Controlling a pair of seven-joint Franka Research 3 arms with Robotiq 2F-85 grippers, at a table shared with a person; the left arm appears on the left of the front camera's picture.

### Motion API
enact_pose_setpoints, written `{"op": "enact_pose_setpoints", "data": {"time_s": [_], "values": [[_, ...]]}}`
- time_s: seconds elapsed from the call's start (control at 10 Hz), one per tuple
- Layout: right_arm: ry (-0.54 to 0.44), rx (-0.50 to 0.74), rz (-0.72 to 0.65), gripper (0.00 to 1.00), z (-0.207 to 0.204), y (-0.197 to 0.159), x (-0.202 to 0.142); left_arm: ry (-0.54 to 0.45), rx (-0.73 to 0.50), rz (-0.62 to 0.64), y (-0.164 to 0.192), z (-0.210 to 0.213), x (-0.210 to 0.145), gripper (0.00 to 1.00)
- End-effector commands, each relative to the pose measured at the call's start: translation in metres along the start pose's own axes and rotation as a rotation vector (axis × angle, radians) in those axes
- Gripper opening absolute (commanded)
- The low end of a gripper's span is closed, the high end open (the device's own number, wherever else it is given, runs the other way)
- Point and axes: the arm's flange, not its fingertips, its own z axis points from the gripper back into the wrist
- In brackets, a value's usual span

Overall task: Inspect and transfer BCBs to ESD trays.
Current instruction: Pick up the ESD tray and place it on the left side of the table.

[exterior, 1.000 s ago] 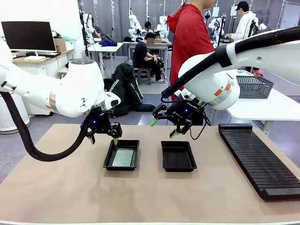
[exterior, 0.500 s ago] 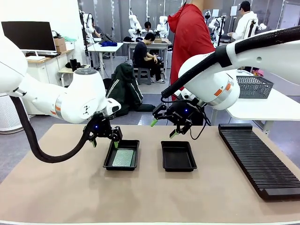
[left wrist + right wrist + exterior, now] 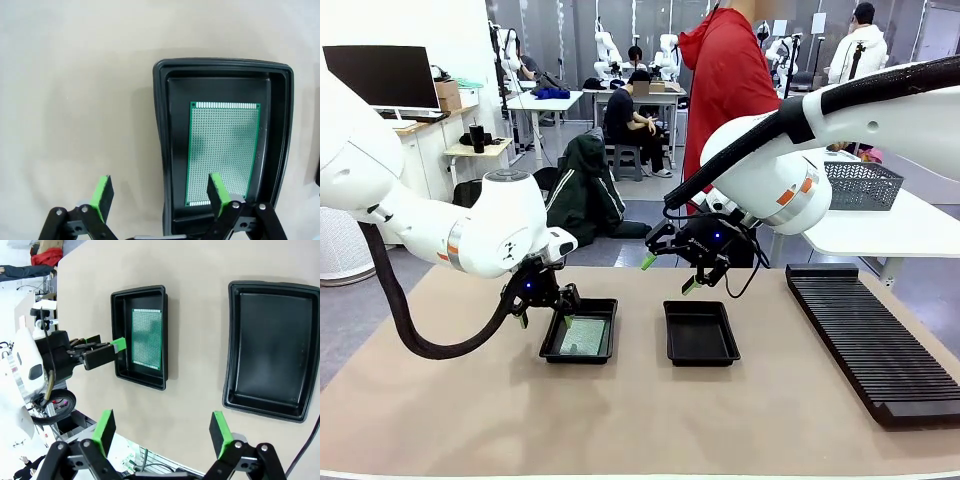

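Note:
Two black ESD trays sit side by side on the tan table. The left tray holds one green PCB lying flat on its floor. The right tray has nothing in it. My left gripper hangs open low over the left tray's outer rim, one finger above the board's near end, the other above bare table. My right gripper is open and holds nothing, raised above the table between the trays' far ends.
A long black slotted rack lies along the table's right side. A grey wire-mesh basket stands on a white side table behind it. A person in a red hoodie stands at the far edge.
My left arm has dropped and swung nearer, bringing its open gripper down to the left tray's outer edge. The right arm, the trays and the board have stayed put.

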Motion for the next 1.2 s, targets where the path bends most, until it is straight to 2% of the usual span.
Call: {"op": "enact_pose_setpoints", "data": {"time_s": [0.0, 0.9, 1.0, 1.1], "values": [[-0.008, -0.003, -0.013, 1.00, -0.0003, 0.0005, -0.0001, -0.030, 0.020, 0.021, -0.0085, -0.0056, 0.0051, 1.00], [-0.008, -0.003, -0.013, 1.00, -0.0003, 0.0005, -0.0001, -0.001, -0.002, 0.000, -0.0012, -0.0032, 0.0025, 1.00], [-0.008, -0.003, -0.013, 1.00, -0.0003, 0.0005, -0.0001, 0.001, -0.001, -0.001, -0.0007, -0.0038, 0.0028, 0.97], [-0.008, -0.003, -0.013, 1.00, -0.0003, 0.0005, -0.0001, -0.014, -0.007, -0.003, 0.0006, -0.0040, 0.0030, 0.88]]}}
